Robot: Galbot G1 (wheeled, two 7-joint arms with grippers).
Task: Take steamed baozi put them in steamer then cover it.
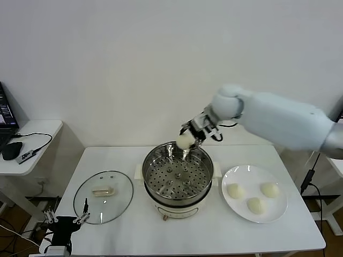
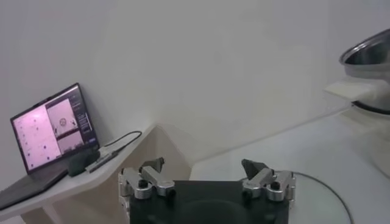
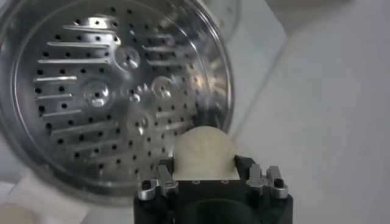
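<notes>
Bun [image 1: 184, 141] clamped in right gripper [image 1: 188, 140] fingers, held above far rim of steamer [image 1: 178, 160], over tray edge, not centre. Risk: release here may land bun on rim, roll off onto bench [image 1: 134, 225]. Soft dough: excess squeeze may dent it, or it sticks to fingers. Three buns [image 1: 256, 205] wait on plate [image 1: 231, 204]. Lid [image 1: 103, 196] flat on bench beside steamer. Left gripper [image 2: 207, 176] parked well above bench near lid, fingers spread, empty.

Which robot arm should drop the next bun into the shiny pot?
The right one. Its right gripper already holds a baozi above the steamer rim. The left gripper sits open, up above the table, by the cover.
</notes>
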